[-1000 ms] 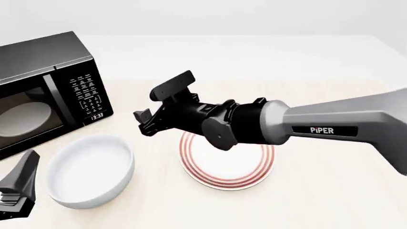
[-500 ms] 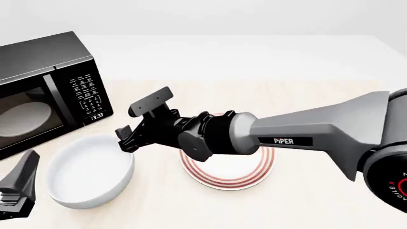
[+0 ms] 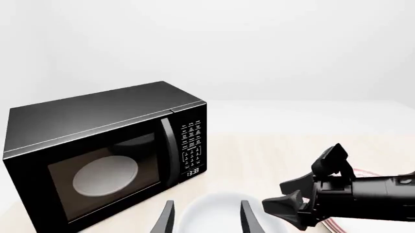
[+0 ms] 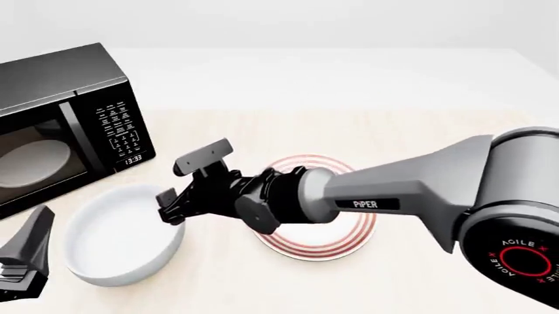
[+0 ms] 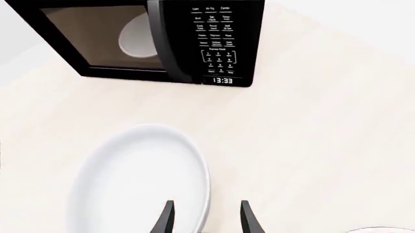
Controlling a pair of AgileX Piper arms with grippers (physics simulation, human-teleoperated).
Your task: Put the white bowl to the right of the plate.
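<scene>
The white bowl [image 4: 118,239] sits on the table at the front left, to the left of the plate. The red-ringed plate [image 4: 354,232] lies at the centre, partly hidden under my right arm. My right gripper [image 4: 170,201] is open and low at the bowl's right rim. In the right wrist view its fingers [image 5: 166,216] straddle the rim of the bowl [image 5: 136,179]. My left gripper [image 4: 25,261] is open and empty at the front left, beside the bowl. In the left wrist view it [image 3: 206,221] points over the bowl [image 3: 217,204] towards the right gripper [image 3: 292,206].
A black microwave [image 4: 61,124] stands at the back left, door shut, with a white dish showing behind its window; it also shows in the wrist views [image 3: 104,155] [image 5: 149,39]. My right arm stretches across the plate from the right edge.
My right gripper has moved left and down, from above the plate to the bowl's right rim. The left gripper, bowl and plate have not moved.
</scene>
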